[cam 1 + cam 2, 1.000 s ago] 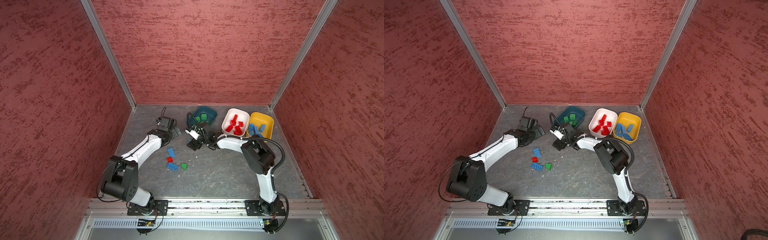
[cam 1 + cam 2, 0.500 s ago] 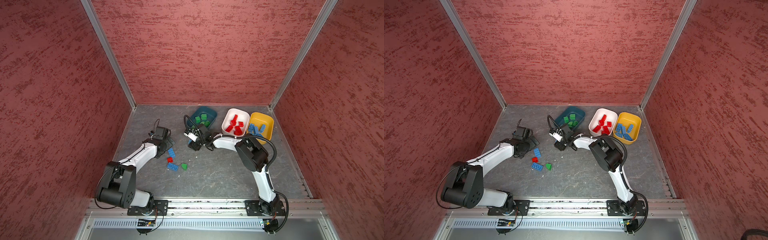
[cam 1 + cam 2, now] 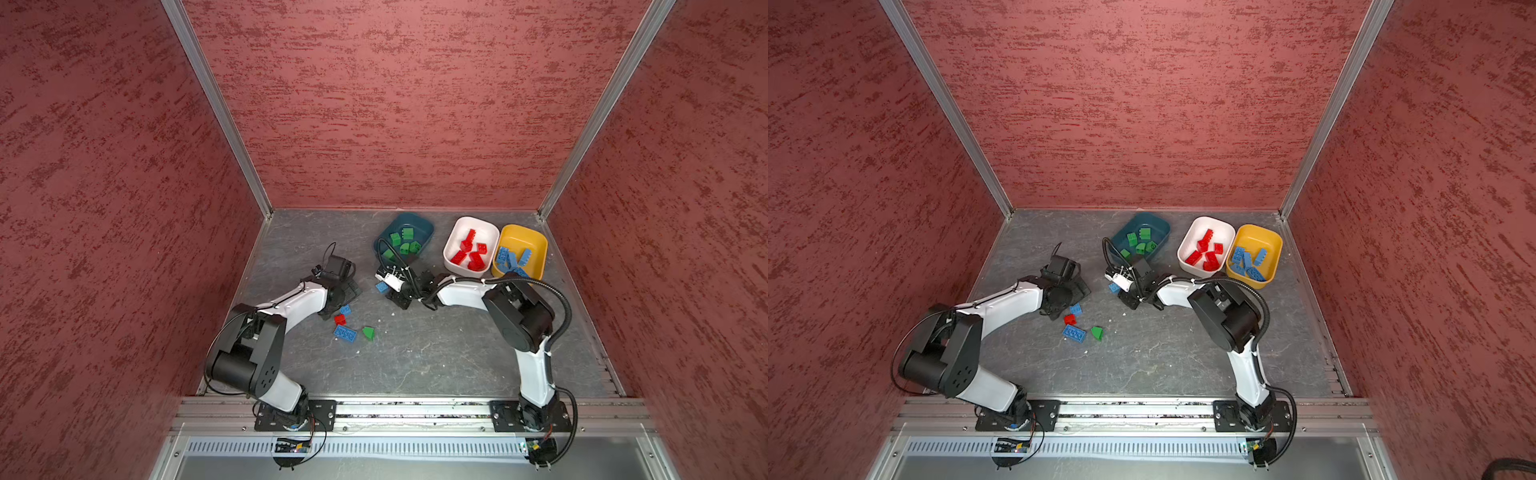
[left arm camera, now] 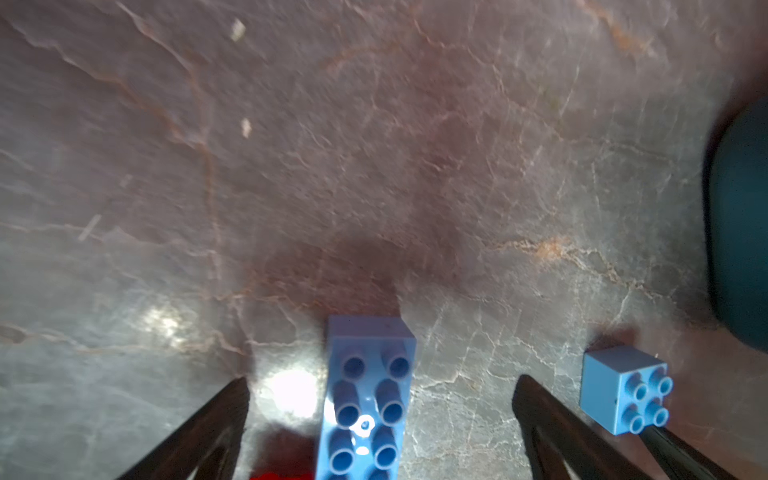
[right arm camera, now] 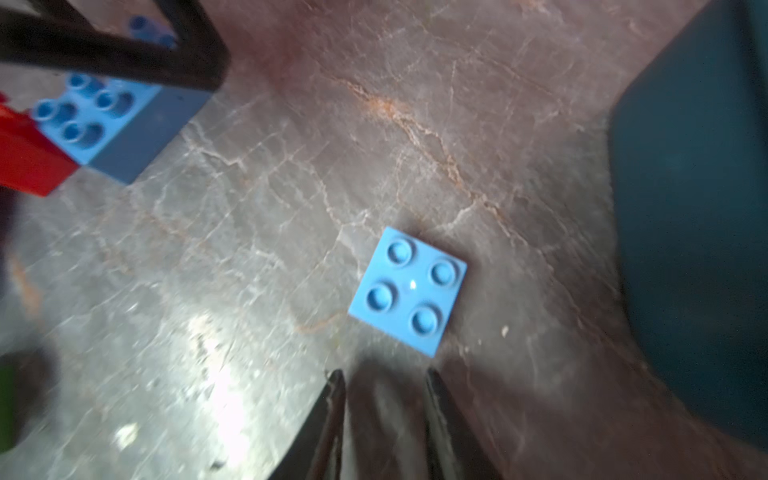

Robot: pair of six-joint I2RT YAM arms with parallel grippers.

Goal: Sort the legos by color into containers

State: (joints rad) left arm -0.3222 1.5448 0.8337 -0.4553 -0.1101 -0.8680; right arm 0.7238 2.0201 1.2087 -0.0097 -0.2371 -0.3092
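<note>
Sorted legos point(image 3: 471, 254) in three containers point(image 3: 532, 243) — five loose on the floor, studs up.

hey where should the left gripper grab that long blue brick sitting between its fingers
Grip the long blue brick across its narrow width, on the two smooth long side walls, coming straight down from above. It lies flat, studs up, lengthwise between the open left gripper fingers, so they already straddle those sides. A red brick sits close beside it.
</note>
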